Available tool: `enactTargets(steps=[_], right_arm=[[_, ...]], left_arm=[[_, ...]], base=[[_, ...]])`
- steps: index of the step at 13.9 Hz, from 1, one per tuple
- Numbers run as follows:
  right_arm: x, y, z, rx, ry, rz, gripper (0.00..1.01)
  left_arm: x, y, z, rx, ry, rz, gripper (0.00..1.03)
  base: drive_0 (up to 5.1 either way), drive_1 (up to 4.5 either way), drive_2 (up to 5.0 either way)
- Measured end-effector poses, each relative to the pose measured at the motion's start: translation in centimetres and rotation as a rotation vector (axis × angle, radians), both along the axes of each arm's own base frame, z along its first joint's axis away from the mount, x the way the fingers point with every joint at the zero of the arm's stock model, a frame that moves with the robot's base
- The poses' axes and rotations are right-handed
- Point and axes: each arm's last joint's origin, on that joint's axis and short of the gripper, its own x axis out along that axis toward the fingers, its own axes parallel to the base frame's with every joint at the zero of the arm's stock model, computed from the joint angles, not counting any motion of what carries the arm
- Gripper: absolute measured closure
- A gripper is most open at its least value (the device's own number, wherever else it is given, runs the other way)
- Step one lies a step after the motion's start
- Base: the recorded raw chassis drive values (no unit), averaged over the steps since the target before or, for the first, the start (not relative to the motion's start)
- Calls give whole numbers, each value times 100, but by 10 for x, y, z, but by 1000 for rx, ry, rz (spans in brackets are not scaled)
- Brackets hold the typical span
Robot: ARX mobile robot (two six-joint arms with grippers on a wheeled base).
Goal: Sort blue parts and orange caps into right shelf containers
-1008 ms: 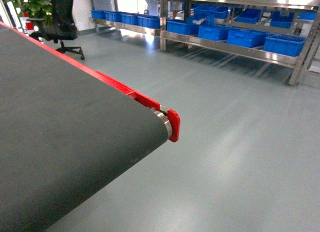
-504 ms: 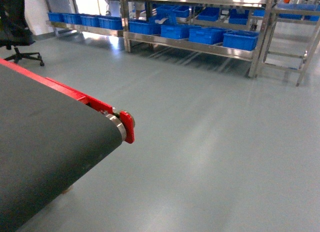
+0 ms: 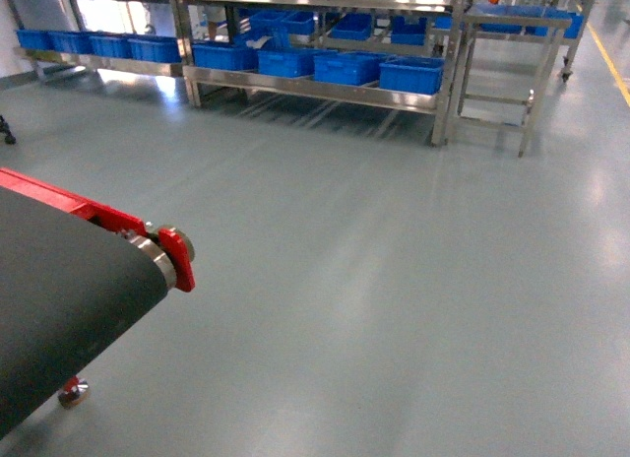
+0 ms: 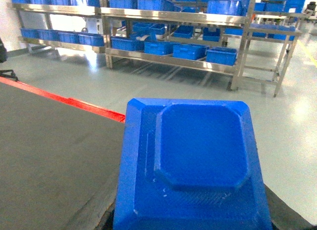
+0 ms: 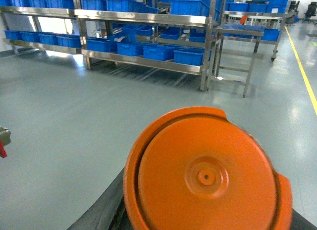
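A blue part (image 4: 198, 160), a flat square block with cut corners and a raised centre, fills the left wrist view. My left gripper (image 4: 197, 221) is shut on it, with only dark fingers (image 4: 286, 211) showing at its lower edges. My right gripper (image 5: 200, 222) is shut on a round orange cap (image 5: 205, 175), and its dark fingers (image 5: 99, 210) show beside the cap. The steel shelf (image 3: 315, 88) stands across the floor and holds the blue right shelf containers (image 3: 411, 75). Neither gripper shows in the head view.
The grey conveyor belt (image 3: 59, 299), with its red end bracket (image 3: 178, 260), is at the lower left. A steel-framed cart (image 3: 502, 43) stands right of the shelf. A yellow floor line (image 3: 610, 68) runs at the far right. Grey floor (image 3: 394, 280) lies between the belt and the shelf.
The head view has swung to the right. The conveyor end has slid left in the frame, the office chair has left the view, and the shelf's right end and the cart have appeared.
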Motion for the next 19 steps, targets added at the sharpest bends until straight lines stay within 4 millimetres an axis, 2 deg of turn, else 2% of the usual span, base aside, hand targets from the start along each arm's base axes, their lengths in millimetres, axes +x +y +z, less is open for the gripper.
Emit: enactTargets(steps=[15, 19], right_arm=[[0, 0, 0, 0, 0, 0, 56], [0, 0, 0, 0, 0, 0, 56]], left_arm=[[0, 0, 0, 0, 0, 0, 60], [0, 0, 0, 0, 0, 0, 60]], base=[[-157, -157, -157], [-10, 42, -63]])
